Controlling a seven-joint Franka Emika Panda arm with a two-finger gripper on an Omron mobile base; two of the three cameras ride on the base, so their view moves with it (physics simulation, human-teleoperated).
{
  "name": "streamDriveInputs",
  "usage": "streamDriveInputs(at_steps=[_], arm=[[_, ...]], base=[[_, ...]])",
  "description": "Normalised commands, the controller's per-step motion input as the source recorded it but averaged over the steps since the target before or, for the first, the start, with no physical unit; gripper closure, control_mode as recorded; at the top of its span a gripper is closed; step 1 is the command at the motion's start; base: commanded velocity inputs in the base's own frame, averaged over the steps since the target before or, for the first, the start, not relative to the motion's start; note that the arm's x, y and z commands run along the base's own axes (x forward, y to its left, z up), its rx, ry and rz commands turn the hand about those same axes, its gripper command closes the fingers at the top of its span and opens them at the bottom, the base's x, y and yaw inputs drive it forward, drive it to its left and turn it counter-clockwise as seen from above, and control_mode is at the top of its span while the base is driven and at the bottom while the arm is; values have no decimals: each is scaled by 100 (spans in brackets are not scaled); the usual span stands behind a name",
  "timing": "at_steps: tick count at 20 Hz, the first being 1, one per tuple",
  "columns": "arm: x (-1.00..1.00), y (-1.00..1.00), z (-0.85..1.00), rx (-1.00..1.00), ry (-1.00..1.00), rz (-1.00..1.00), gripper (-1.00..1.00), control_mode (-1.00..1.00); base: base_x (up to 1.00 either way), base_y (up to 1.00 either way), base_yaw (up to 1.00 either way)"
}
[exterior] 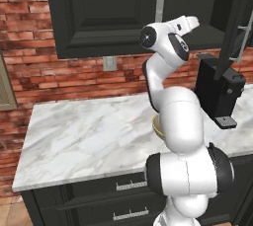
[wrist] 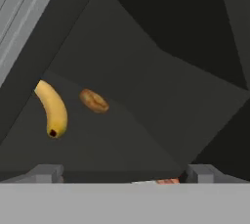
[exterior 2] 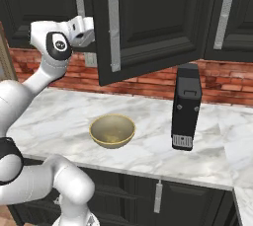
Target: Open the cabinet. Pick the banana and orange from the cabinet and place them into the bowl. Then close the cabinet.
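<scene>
Black-charcoal wall cabinet (exterior 2: pixel 143 18) with one door swung open, curved yellow banana (wrist: pixel 52 108) lying inside at nine o'clock of a flat orange-brown lump (wrist: pixel 93 100), fingers (wrist: pixel 46 173) spread wide, empty, round tan bowl (exterior 2: pixel 112 131) on the marble tabletop (exterior 2: pixel 59 116)

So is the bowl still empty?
Empty: the bowl shows a bare olive inside, and the banana lies inside the cabinet.

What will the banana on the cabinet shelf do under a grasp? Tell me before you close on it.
The banana looks stiff and curved, so it will probably keep its shape but may pivot if pinched off-centre. Its smooth skin could slip. It lies flat on the cabinet shelf, so rolling seems unlikely. The pincer stands open, short of it.
</scene>
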Motion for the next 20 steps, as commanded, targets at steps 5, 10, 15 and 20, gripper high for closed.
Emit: streamDriveInputs(at_steps=[5, 10, 15, 20], arm=[[10, -70, -19, 0, 2, -8, -100, -100], [-1, -85, -24, 1, 0, -9, -100, -100], [-4, -41, -5, 3, -1, -1, -100, -100], [-3, -17, 0, 1, 0, 0, -100, -100]], base=[[0, 0, 0], [0, 0, 0], [0, 0, 0], [0, 0, 0]])
